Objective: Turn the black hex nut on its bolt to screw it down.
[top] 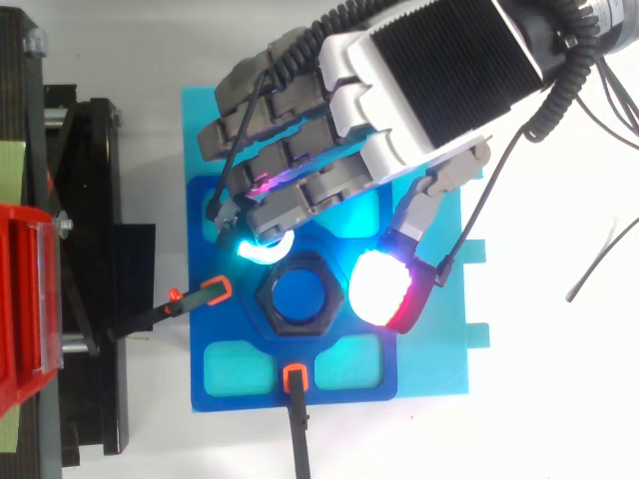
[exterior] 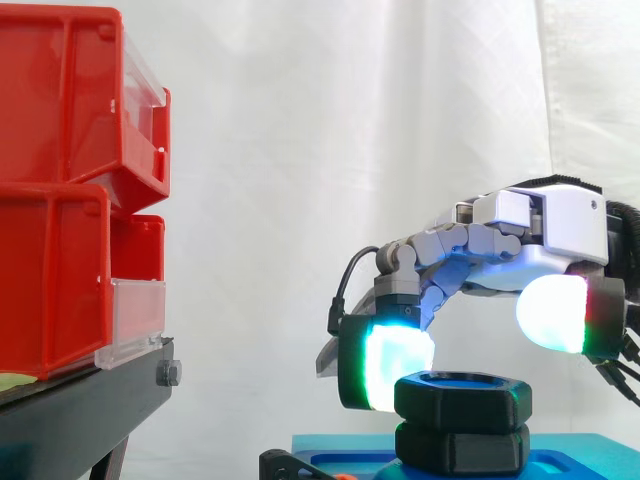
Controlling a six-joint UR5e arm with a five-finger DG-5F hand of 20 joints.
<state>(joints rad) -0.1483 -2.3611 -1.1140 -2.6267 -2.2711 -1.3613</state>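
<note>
The black hex nut [exterior: 462, 397] sits on top of its bolt, over a second black hex shape [exterior: 462, 447] on the blue fixture [top: 369, 384]. From above, the nut [top: 300, 328] is a black ring with blue showing through its hole. My hand [exterior: 540, 235] hovers over it with curled fingers straddling it. A cyan-green fingertip pad [exterior: 385, 365] is against the nut's left flank. The white-red thumb pad [exterior: 555, 312] hangs a little above and to the right of the nut, apart from it. In the top view the hand [top: 419, 80] comes in from the upper right.
Two black clamps with orange tips [top: 215, 291] [top: 295, 377] hold the fixture on a light blue plate [top: 429, 339]. Red bins [exterior: 60, 200] stand on a black stand [exterior: 80, 410] at the left. Thin loose wires [top: 599, 259] lie on the white table at the right.
</note>
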